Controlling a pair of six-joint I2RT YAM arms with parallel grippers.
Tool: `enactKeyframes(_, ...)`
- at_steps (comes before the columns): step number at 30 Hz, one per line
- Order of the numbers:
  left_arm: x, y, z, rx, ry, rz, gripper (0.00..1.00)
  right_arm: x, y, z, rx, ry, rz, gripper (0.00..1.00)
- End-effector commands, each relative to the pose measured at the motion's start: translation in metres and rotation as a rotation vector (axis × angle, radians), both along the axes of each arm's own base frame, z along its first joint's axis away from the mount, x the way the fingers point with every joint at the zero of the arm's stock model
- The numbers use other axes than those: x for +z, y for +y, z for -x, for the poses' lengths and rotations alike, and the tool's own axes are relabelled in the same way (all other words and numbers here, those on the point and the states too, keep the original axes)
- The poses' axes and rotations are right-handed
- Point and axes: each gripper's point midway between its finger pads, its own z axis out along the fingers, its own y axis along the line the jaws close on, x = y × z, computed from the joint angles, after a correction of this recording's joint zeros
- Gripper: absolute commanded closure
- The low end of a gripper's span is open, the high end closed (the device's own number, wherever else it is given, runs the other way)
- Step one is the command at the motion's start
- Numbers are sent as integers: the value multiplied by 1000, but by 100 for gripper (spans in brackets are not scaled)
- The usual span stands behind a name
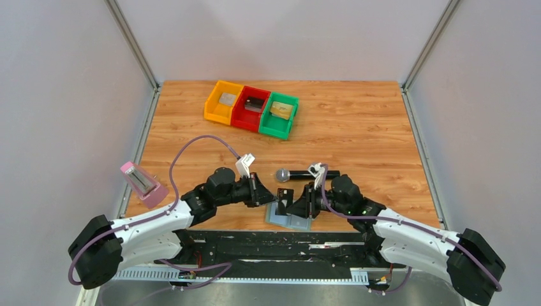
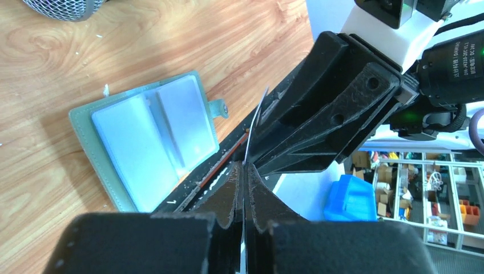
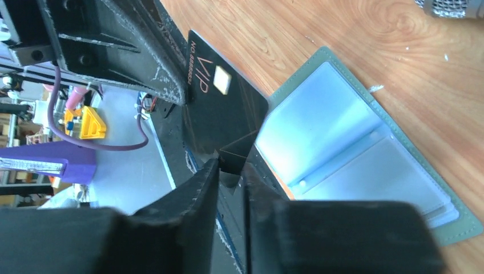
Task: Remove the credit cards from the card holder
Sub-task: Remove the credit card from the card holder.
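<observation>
We found the card holder (image 3: 348, 142) lying open and flat at the near edge of the table (image 1: 357, 127), its clear sleeves facing up. A black card (image 3: 222, 114) marked VIP was already out of it, held in the air just beside the holder's near side. The left gripper (image 2: 244, 171) was clenched on that card, which ran edge-on between its pressed-together fingers (image 2: 228, 197). The right gripper (image 3: 231, 168) had its tips at the card's lower corner, jaws narrowly apart. From the wrist view we could not tell whether it truly gripped the corner or merely bracketed it.

We judged this to be a hand-over or regrip of one extracted card, partway through the task. Across the table three coloured bins (image 1: 251, 108) each seemed to hold a card, the green one a gold-yellow card (image 1: 281, 110).

The next move, as we read it, called for one gripper to secure the card before the other let go. A carry would then have to clear the microphone (image 1: 306, 174) lying just beyond the holder. The visible sleeves looked empty, so a check for remaining cards would follow.
</observation>
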Motion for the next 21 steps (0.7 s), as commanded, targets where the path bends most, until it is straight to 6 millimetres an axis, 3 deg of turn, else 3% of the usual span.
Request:
enactKeyframes(1, 4, -1, -1, 2, -33, 19, 100, 29, 3, 1, 44, -108, -100, 88)
enactKeyframes(3, 6, -1, 0, -6, -40, 21, 100, 30, -1, 3, 57, -118, -91, 99)
enactKeyframes(4, 7, 0, 1, -10, -46, 16, 97, 31, -1, 6, 73, -123, -92, 100)
enactKeyframes(7, 18, 3, 2, -17, -78, 17, 90, 35, -3, 18, 148, -131, -104, 100)
enactKeyframes(11, 27, 10, 7, -50, -138, -16, 71, 39, -6, 29, 216, -133, -112, 100)
enactKeyframes(15, 39, 19, 15, -102, -203, -61, 59, 44, -6, 44, 308, -125, -126, 100)
enactKeyframes(21, 54, 21, 33, -233, -235, -85, 53, 50, -5, 58, 410, -101, -144, 100)
